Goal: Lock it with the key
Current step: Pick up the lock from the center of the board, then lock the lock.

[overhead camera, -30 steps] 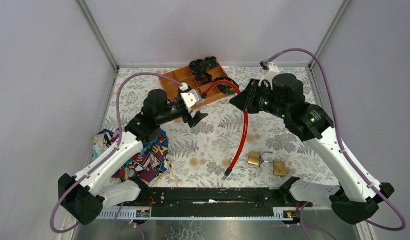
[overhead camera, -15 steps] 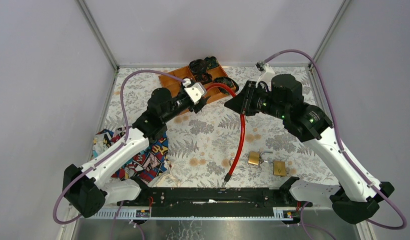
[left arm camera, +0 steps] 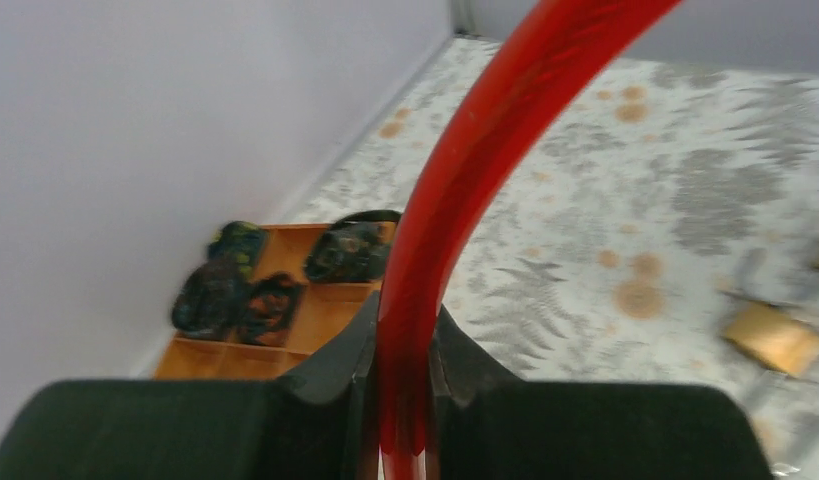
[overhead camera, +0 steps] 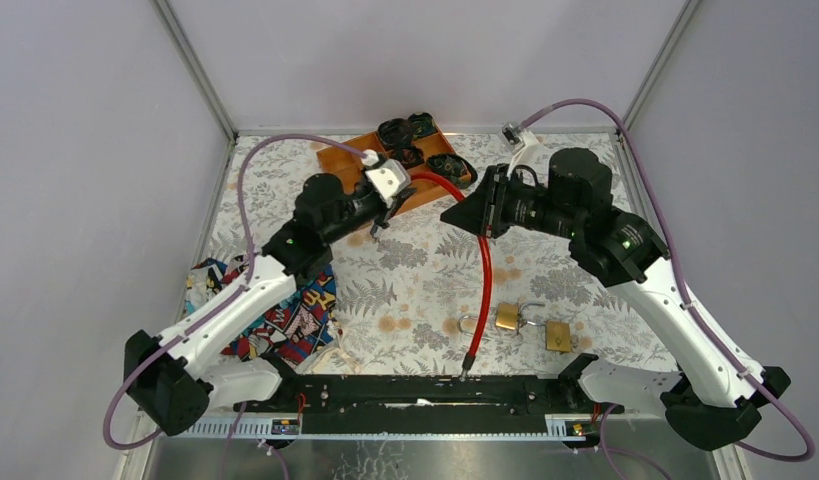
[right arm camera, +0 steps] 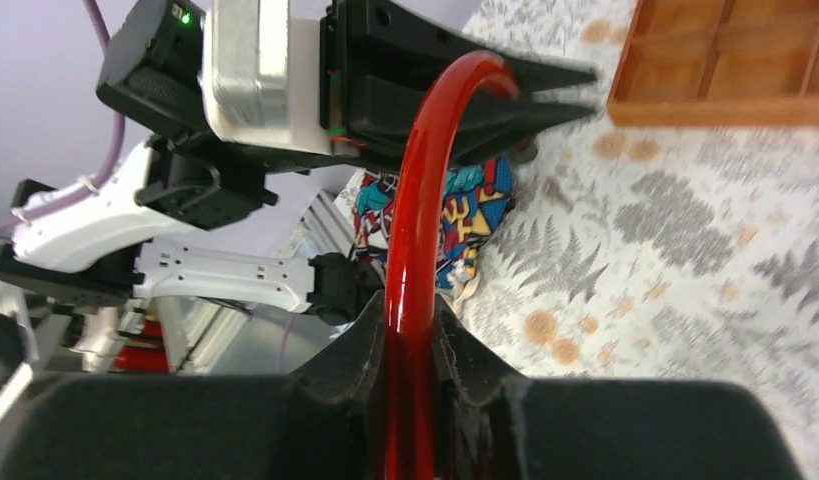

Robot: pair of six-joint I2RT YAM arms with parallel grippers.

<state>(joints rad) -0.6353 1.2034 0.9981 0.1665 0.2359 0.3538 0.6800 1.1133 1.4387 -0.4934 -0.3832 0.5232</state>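
Observation:
A red cable [overhead camera: 482,270] arcs from the wooden tray down towards the table's front edge, and both grippers hold it. My left gripper [overhead camera: 403,192] is shut on its upper end, the cable [left arm camera: 485,130] rising from between the fingers [left arm camera: 403,345]. My right gripper [overhead camera: 468,215] is shut on the cable [right arm camera: 410,200] further along. The left gripper [right arm camera: 575,90] faces it in the right wrist view. Two brass padlocks [overhead camera: 506,318] [overhead camera: 557,335] lie near the front. A thin metal loop [overhead camera: 468,323] lies beside them. I cannot make out a key.
A wooden compartment tray [overhead camera: 345,160] with dark items [overhead camera: 405,130] stands at the back centre. A colourful cloth [overhead camera: 285,310] lies at the left by the left arm. The cable's black tip [overhead camera: 465,373] hangs in the air near the front rail.
My left gripper swung up and right to the cable's upper end and shut on it. The right gripper shifted slightly left, and the cable's free tip swung right.

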